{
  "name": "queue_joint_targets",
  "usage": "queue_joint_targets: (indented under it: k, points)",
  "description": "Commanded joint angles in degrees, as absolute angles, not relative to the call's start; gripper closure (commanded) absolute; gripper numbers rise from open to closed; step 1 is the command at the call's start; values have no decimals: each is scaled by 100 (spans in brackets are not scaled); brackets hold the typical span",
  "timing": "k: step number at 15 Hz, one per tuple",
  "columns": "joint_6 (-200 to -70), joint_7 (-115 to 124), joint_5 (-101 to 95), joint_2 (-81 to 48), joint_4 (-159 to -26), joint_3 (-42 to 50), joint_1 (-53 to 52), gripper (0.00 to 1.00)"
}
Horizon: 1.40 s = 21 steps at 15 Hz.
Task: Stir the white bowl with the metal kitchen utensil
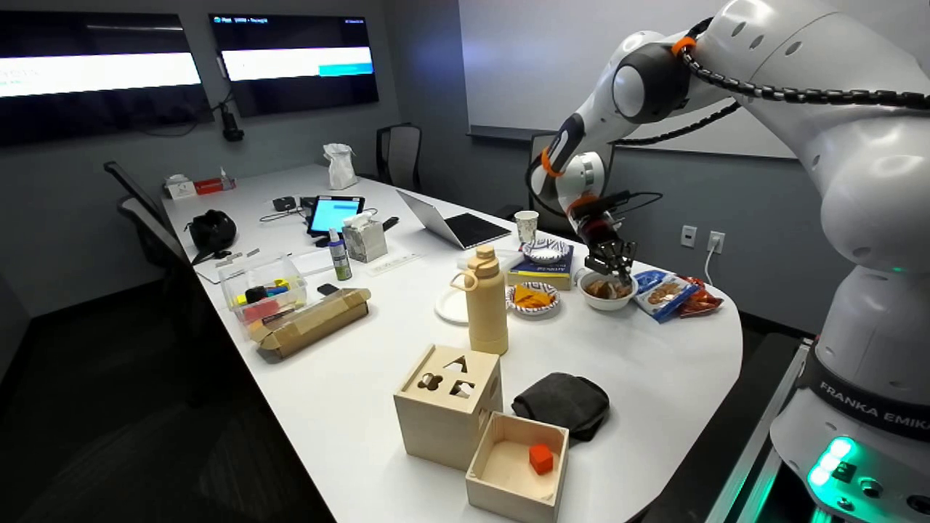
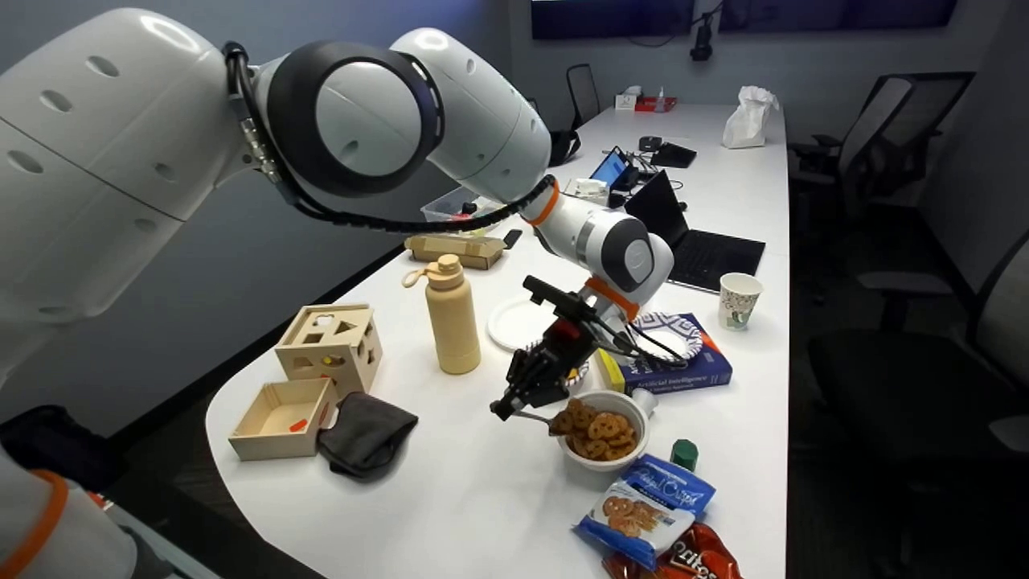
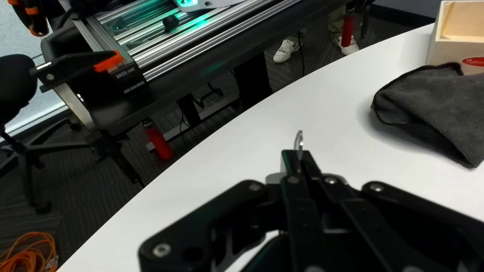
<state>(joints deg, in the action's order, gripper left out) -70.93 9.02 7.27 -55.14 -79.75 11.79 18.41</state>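
1. So, white bowl (image 1: 607, 304) holds pretzels (image 2: 604, 430), blue snack bag (image 2: 643, 515) at its 5 o'clock in an exterior view.
2. Metal utensil (image 2: 530, 415), head at the 9 o'clock rim, handle-gripped probably so it can stir (claw (image 2: 502, 408) out of the pretzels).
3. Claw nearly closed, clamped on that thin handle.

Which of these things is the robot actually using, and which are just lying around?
Part of the stirring job:
white bowl
brown snacks inside it
metal utensil, gripped in the fingers

Just lying about:
beige bottle
dark cloth
wooden shape box
paper cup
laptop
blue snack bag
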Motion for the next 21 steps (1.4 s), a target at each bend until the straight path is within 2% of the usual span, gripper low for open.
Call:
queue_joint_targets:
  k: [1,10,21]
  points:
    - [-7413,835,695,-5495,-7893,1203,1823,99]
    - [-8491,1481,643,-5297,-8121,1462,1743,99]
    - [-7314,1699,207,-5780,-7717,1471,1644,99]
